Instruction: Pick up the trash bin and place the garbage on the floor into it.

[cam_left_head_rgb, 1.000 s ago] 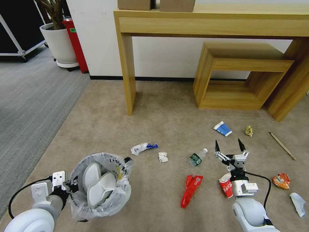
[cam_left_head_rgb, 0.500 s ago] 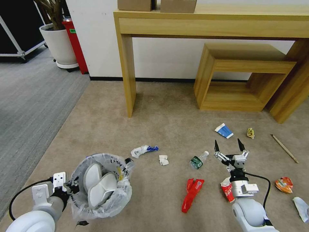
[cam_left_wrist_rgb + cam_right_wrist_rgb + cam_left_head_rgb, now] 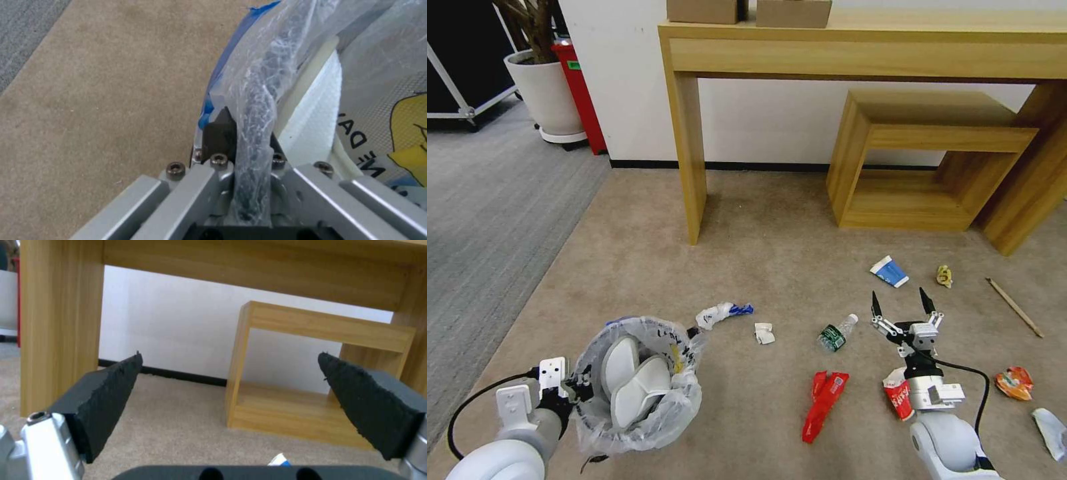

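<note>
Two slippers point(image 3: 634, 383) fill the trash bin point(image 3: 684, 400) the left pincer point(image 3: 242, 133) grips; right pincer point(image 3: 900, 301) gapes.

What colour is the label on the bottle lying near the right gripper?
Green. The bottle is clear with a white cap, left of the right gripper; head view shows it best.

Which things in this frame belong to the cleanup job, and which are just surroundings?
Job:
trash bin, clamped at its rim by the left end effector
white slippers in it
bottle, red wrapper on the floor
open right end effector

Surroundings:
wooden table
plant pot
red bin
</note>
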Controlling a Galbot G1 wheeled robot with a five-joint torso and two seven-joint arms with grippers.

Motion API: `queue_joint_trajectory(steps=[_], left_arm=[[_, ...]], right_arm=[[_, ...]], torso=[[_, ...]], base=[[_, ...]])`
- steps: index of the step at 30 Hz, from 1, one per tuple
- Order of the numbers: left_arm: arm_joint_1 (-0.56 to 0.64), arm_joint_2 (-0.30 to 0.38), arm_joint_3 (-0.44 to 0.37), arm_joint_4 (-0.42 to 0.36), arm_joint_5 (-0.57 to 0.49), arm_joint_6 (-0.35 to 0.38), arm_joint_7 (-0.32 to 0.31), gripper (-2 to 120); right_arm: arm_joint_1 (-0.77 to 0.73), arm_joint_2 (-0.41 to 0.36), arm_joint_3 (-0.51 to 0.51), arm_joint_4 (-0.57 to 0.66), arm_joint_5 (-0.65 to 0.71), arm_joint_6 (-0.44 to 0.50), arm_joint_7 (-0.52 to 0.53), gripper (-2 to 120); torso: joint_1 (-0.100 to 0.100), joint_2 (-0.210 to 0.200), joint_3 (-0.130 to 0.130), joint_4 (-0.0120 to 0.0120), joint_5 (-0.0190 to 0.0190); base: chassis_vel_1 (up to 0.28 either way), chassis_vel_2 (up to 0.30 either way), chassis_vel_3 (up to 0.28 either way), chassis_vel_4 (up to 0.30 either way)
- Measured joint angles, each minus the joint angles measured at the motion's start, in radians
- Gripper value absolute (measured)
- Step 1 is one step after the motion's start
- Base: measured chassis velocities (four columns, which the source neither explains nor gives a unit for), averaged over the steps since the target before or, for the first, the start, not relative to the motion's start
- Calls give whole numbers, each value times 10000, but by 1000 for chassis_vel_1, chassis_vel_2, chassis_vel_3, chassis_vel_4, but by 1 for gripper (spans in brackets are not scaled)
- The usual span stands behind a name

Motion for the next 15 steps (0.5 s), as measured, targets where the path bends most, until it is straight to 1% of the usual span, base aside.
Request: queue_joint_trajectory(steps=[15], left_arm=[[1,29,82,42,190,87,40,0]], right_arm=[[-80,33,6,0,-107,31,17,100]], torso=[[0,0,0,1,0]], base=[[0,0,0,0]])
